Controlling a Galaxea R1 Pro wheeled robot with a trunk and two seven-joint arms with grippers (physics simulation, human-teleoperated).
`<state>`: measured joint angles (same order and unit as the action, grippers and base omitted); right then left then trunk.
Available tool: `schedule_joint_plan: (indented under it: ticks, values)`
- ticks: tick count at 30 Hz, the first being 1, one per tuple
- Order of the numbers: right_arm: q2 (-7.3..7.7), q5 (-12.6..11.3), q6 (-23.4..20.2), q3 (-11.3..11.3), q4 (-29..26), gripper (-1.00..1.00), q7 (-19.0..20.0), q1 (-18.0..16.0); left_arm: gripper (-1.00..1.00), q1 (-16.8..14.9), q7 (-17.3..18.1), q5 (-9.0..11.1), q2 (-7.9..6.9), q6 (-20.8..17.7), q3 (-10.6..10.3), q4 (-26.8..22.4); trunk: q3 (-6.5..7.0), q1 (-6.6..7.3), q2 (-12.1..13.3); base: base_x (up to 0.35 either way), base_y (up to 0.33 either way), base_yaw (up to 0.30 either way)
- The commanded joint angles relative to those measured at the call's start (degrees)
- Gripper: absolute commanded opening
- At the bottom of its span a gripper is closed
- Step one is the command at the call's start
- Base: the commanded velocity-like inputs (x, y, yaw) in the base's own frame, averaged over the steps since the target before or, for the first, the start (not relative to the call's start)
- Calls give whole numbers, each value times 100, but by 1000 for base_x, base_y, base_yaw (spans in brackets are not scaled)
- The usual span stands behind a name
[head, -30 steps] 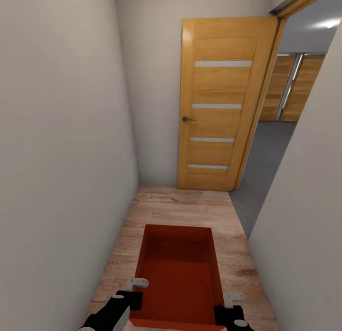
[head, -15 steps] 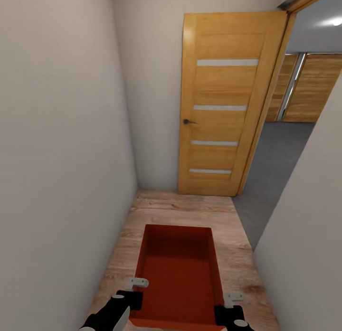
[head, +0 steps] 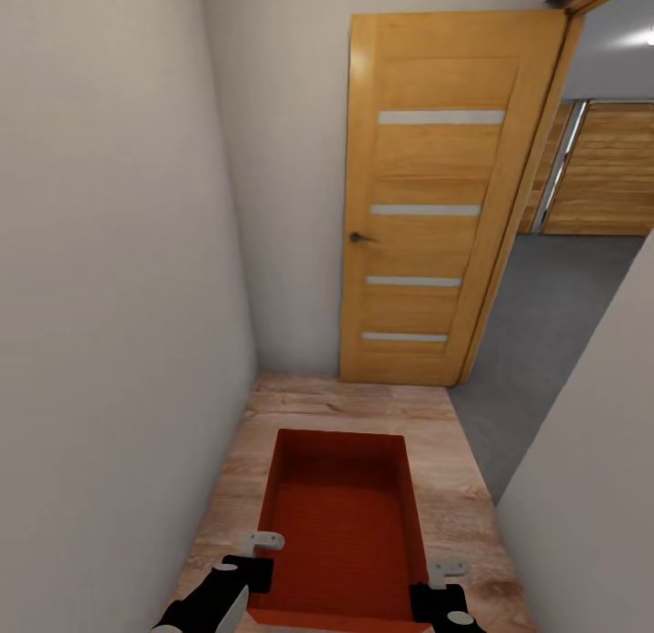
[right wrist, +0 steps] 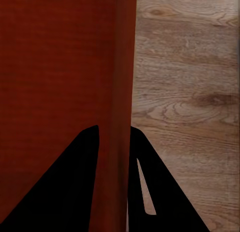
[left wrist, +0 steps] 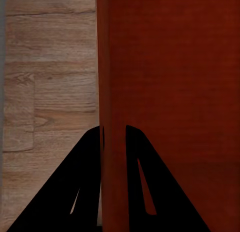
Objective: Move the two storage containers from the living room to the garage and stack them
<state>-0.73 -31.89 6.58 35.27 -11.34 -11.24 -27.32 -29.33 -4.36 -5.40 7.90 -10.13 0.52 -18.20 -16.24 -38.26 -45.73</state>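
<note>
- The storage container (head: 343,524), an orange-red open bin, hangs low in front of the robot at 6 o'clock in the head view, carried above the wood-plank floor (head: 318,406) of a narrow white-walled corridor.
- The left hand (left wrist: 114,137) is clenched on the container's left wall, one finger either side of it; the right hand (right wrist: 114,134) grasps the right wall the same way.
- Against the earlier head views, the open wooden door (head: 445,197) stands larger and higher, and more of the grey concrete floor (head: 545,333) shows through the doorway at 2 o'clock. The container sits in the same spot between the arms, so the robot itself has rolled forward.
- I judge this as the carry leg: the garage threshold is near, and the next need is a turn towards 2 o'clock without clipping the door or the right wall.
</note>
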Motion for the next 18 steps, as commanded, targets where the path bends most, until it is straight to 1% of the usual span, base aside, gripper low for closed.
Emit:
schedule_joint_plan:
  ticks: [1, 14, 18]
  values:
    - [-4, -2, 27, -26, -35, -100, -18, -9, -100, 6, -38, 48, 19, -33, -96, 9, -7, -4, -5, 323, 0, -188]
    - [0, -2, 27, -26, -35, -100, -19, -11, -100, 6, -38, 47, 19, -27, -96, 9, -7, -4, -5, 323, 0, -241]
    - [2, -2, 27, -26, -35, -100, -19, -10, -100, 5, -38, 48, 19, -32, -101, 9, -7, -4, -5, 323, 0, -192]
